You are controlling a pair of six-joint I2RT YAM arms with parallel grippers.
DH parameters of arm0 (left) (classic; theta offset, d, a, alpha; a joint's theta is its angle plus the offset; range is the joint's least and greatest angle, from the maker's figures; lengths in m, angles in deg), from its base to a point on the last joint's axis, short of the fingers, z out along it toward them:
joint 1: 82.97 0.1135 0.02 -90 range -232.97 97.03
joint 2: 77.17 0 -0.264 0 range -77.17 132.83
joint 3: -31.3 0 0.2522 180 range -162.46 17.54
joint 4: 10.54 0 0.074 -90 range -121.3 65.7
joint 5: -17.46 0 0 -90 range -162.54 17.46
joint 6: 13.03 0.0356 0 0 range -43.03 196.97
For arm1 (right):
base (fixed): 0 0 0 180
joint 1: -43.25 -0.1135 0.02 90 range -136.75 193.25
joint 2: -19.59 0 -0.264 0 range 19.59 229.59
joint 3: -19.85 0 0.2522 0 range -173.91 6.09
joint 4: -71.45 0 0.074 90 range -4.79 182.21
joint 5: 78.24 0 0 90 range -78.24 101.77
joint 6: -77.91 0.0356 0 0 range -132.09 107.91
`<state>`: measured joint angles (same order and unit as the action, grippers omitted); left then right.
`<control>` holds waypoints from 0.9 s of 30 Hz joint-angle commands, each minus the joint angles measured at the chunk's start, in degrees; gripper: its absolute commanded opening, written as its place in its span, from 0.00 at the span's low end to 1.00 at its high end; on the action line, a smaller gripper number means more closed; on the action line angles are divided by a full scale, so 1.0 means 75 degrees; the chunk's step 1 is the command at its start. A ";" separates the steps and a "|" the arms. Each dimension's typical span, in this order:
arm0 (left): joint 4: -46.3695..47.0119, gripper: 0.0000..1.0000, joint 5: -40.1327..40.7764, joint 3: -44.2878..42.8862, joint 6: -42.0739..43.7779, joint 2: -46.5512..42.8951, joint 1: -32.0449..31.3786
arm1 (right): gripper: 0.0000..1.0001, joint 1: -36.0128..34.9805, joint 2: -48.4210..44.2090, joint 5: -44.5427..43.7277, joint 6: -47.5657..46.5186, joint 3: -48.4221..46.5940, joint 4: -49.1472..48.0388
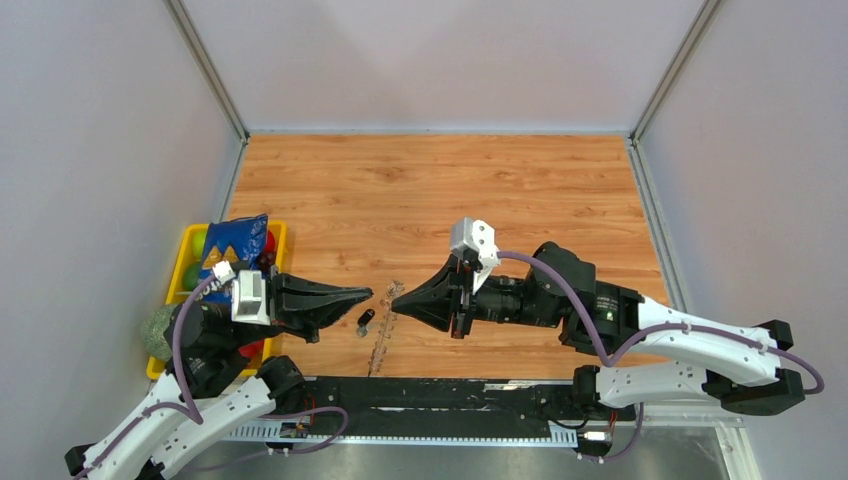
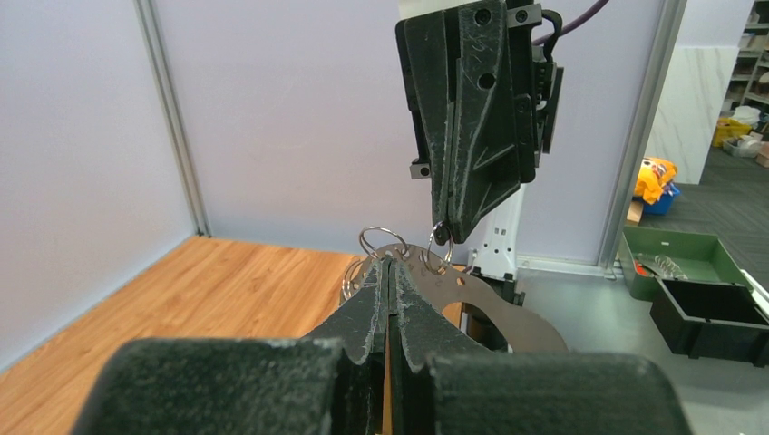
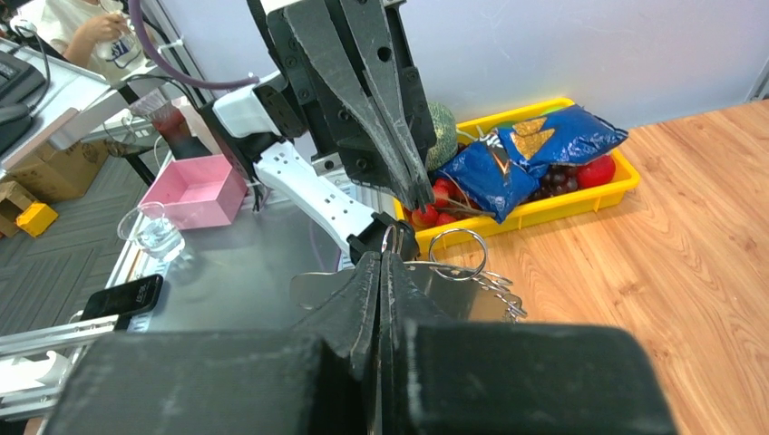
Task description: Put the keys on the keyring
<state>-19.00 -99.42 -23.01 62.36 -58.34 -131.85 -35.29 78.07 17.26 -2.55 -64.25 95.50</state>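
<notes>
The table (image 1: 450, 190) was wood-grain board, warm brown, smooth with a low sheen. The left gripper (image 1: 366, 293) and the right gripper (image 1: 396, 300) were black matt plastic, grainy and scuffed with pale scratches. The keyring (image 2: 517, 319), low in the middle of the left wrist view, was thin grey metal, flat and dully shining. The small wire rings (image 2: 382, 229) on its rim looked brighter and polished. The key (image 1: 366, 321) had a black plastic head. At the left edge of the top view, the bin (image 3: 544, 210) was glossy yellow plastic and the snack bag (image 3: 544, 140) was crinkled, shiny blue film.

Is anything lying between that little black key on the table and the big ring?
Nothing visible does. The key lies well below the keyring, which the left pincer and right pincer both clamp.
</notes>
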 commanded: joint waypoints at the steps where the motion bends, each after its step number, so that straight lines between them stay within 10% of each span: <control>1: -0.0168 0.00 0.0162 0.0025 0.0088 0.0081 -0.0009 | 0.00 0.0040 -0.0350 -0.0102 -0.0135 0.0156 -0.0069; 7: -0.0332 0.07 0.0504 0.0156 -0.0017 0.0140 -0.0006 | 0.00 0.0036 -0.0717 -0.0152 -0.0245 0.0628 0.0097; 17: 0.0537 0.47 -0.0584 0.0366 -0.0812 0.0444 -0.0009 | 0.00 0.0036 -0.1070 0.0170 -0.0318 0.0773 0.0135; 27: 0.1477 0.59 -0.1636 0.0330 -0.1543 0.0955 -0.0008 | 0.00 0.0041 -0.0916 0.0463 -0.0471 0.0568 0.0060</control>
<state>-12.64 -107.09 -20.11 53.88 -52.57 -131.85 -35.29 71.20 18.99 -4.91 -57.67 99.13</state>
